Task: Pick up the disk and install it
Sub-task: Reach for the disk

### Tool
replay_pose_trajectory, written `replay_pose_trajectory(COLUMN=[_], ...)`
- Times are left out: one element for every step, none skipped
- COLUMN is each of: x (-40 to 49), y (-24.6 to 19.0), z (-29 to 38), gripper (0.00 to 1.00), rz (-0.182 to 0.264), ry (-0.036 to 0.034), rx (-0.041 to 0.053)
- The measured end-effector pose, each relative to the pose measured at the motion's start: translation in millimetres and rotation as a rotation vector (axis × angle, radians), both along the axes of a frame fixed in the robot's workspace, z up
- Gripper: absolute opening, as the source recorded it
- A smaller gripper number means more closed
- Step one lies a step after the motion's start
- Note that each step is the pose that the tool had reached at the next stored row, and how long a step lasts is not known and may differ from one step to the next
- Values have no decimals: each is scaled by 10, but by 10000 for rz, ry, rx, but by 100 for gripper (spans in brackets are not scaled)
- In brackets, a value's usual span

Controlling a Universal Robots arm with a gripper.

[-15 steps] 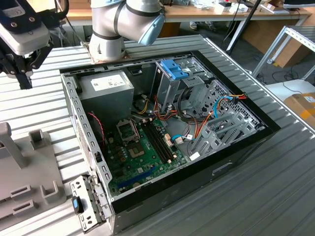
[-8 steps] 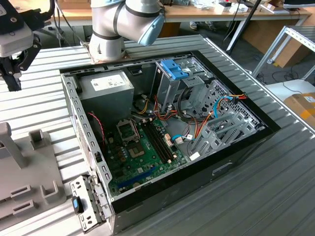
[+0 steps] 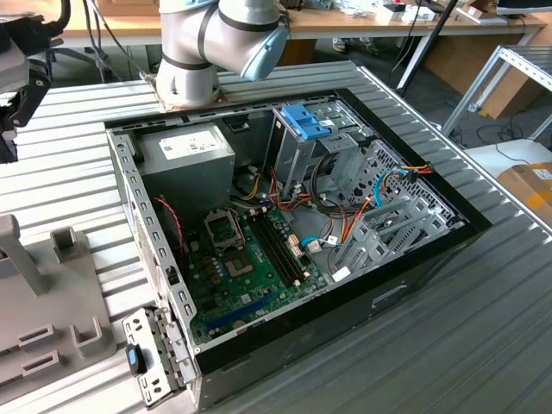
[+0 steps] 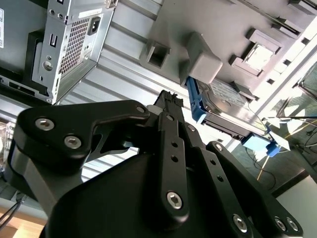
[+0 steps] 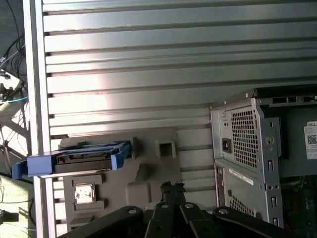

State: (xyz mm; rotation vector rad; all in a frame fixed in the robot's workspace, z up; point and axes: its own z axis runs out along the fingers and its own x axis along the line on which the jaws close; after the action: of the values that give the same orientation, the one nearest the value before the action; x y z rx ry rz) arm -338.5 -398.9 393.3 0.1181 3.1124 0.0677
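A flat silver disk framed in bright blue plastic rails (image 5: 81,159) rests on a grey moulded fixture (image 5: 148,166) near the edge of the ribbed aluminium tabletop (image 3: 483,328). Bare slats separate the fixture from the open black computer case (image 3: 388,293). The black tool (image 5: 172,188), tips pressed together and empty, hangs near the disk without touching it.

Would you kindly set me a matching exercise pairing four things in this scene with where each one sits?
Things: 1 disk; 2 motherboard; 3 blue latch; 4 power supply.
Places: A atop the drive cage; B on the grey fixture outside the case; C in the case corner beside the arm; D flat on the case floor.
Pairs: 1-B; 2-D; 3-A; 4-C.
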Motion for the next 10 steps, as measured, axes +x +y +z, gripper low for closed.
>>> replay_pose_trajectory(x=[-25, -46, -119, -156, -157, -157, -158, -158, -160, -161], y=[0, 0, 0, -1, 0, 0, 0, 0, 0, 0], z=[0, 1, 1, 0, 1, 1, 1, 0, 1, 0], gripper=[11, 11, 11, 11, 11, 11, 11, 11, 11, 11], rz=[0, 0, 0, 1, 2, 1, 1, 1, 1, 1], ry=[1, 1, 1, 1, 1, 1, 1, 0, 1, 1], rx=[-1, -1, -1, -1, 0, 0, -1, 0, 0, 0])
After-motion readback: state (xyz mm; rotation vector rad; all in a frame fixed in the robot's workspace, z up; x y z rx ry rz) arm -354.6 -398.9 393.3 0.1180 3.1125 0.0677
